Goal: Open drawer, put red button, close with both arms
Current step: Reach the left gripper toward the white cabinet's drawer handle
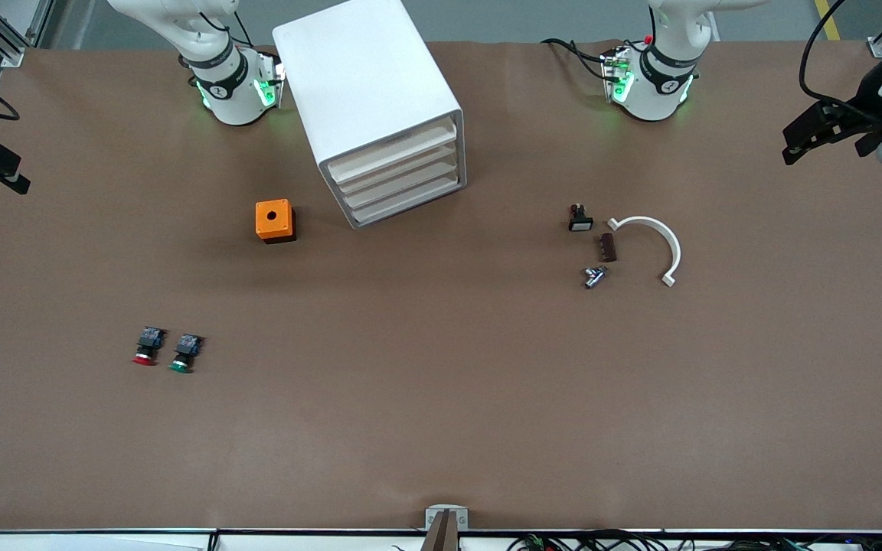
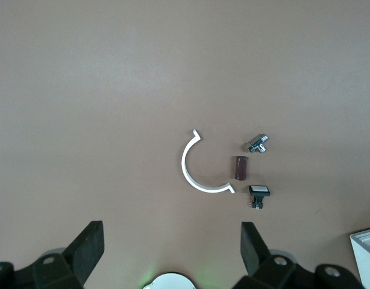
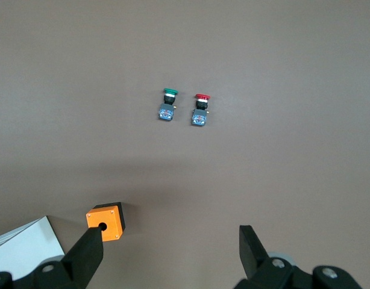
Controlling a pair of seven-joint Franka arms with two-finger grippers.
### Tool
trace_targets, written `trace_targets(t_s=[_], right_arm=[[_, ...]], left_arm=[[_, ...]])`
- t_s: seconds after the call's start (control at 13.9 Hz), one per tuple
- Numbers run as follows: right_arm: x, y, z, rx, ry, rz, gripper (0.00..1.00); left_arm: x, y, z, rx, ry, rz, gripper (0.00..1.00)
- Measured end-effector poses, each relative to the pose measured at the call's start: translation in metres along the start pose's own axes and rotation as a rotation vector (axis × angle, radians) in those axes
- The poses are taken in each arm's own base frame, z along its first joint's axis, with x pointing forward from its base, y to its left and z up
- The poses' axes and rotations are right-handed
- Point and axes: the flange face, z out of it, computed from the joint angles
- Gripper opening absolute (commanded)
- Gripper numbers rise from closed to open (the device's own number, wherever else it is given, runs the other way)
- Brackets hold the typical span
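Observation:
The white cabinet (image 1: 368, 92) stands between the arm bases, and its three drawers (image 1: 403, 172) are all closed. The red button (image 1: 148, 347) lies on its side toward the right arm's end of the table, nearer the front camera, and also shows in the right wrist view (image 3: 200, 108). My left gripper (image 2: 173, 227) is open and empty, high over the table near its own base. My right gripper (image 3: 170, 232) is open and empty, high over the table beside the orange box. Both hands show in the front view.
A green-capped switch (image 1: 184, 353) lies beside the red button. An orange box with a hole (image 1: 275, 220) stands beside the cabinet. Toward the left arm's end lie a black white-faced switch (image 1: 580, 220), a brown cylinder (image 1: 608, 247), a metal part (image 1: 594, 276) and a white half-ring (image 1: 651, 245).

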Motion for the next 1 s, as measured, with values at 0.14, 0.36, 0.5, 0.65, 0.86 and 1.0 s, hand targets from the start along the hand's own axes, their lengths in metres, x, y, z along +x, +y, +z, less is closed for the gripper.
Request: trace_targets(t_s=[0.14,0.36,0.5,0.65,0.86,1.0], right_arm=[[0.000,0.000,0.000,0.000,0.000,0.000,1.00],[0.000,0.000,0.001,0.000,-0.003,0.000,1.00],[0.000,0.000,0.003,0.000,-0.006,0.000,1.00],[-0.001,0.000,0.004,0.001,-0.008,0.000,1.00],[-0.001,0.000,0.004,0.001,-0.010,0.000,1.00],[-0.001,0.000,0.004,0.001,-0.010,0.000,1.00]], left_arm=[[0.000,0.000,0.000,0.000,0.000,0.000,1.00],[0.001,0.000,0.000,0.000,0.000,0.000,1.00],[0.008,0.001,0.003,-0.002,-0.006,0.001,1.00],[0.022,0.002,0.013,-0.005,-0.024,0.002,1.00],[0.047,0.008,0.050,-0.005,-0.092,0.013,1.00],[0.061,0.017,0.079,-0.003,-0.145,0.028,1.00]])
